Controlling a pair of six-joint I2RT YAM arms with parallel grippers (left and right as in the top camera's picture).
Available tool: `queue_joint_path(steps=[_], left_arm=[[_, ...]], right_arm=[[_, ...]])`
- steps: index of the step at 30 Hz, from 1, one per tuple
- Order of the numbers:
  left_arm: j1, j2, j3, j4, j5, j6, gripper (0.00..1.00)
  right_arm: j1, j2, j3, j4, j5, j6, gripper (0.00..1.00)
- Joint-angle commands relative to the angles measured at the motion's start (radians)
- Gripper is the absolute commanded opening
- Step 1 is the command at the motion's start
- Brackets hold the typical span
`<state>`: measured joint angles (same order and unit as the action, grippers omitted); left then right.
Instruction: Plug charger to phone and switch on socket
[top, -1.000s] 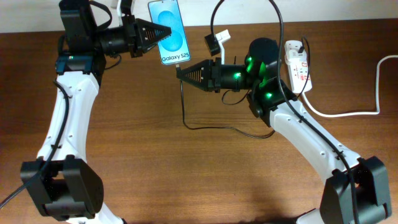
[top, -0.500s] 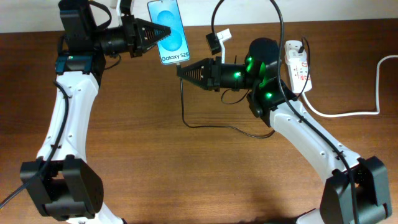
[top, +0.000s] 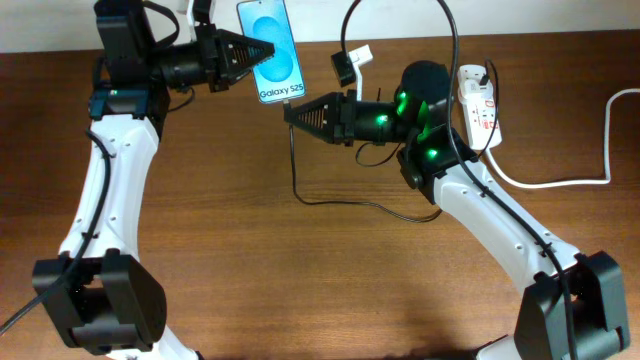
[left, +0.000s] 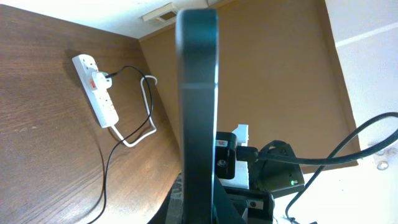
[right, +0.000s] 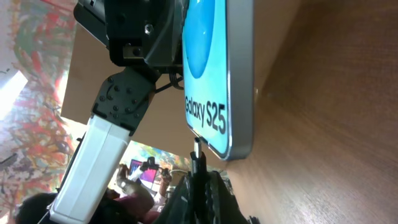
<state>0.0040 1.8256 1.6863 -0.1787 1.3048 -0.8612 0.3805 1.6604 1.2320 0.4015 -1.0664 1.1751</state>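
wooden table (top: 250, 270) under socket (top: 483, 110) and charger (top: 294, 165) slack

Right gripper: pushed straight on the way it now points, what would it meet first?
Probably the bottom edge of the slim blue-screened phone, just ahead of the thin black charger plug the right gripper holds; depth is unclear.

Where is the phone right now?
Overhead, the phone is near the table's far edge, held by the left gripper, with the charger tip at its bottom end.
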Motion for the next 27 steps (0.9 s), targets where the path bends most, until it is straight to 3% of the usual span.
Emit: queue_joint_path(steps=[1,27], left_arm=[[-0.001,0.001,0.013,0.006,0.019,-0.006,0.00],[-0.002,0.001,0.013,0.006,0.019,-0.014,0.00]], right_arm=[[0.005,-0.002,0.003,0.007,0.004,0.009,0.04],[0.006,-0.002,0.003,-0.005,-0.037,0.098,0.04]])
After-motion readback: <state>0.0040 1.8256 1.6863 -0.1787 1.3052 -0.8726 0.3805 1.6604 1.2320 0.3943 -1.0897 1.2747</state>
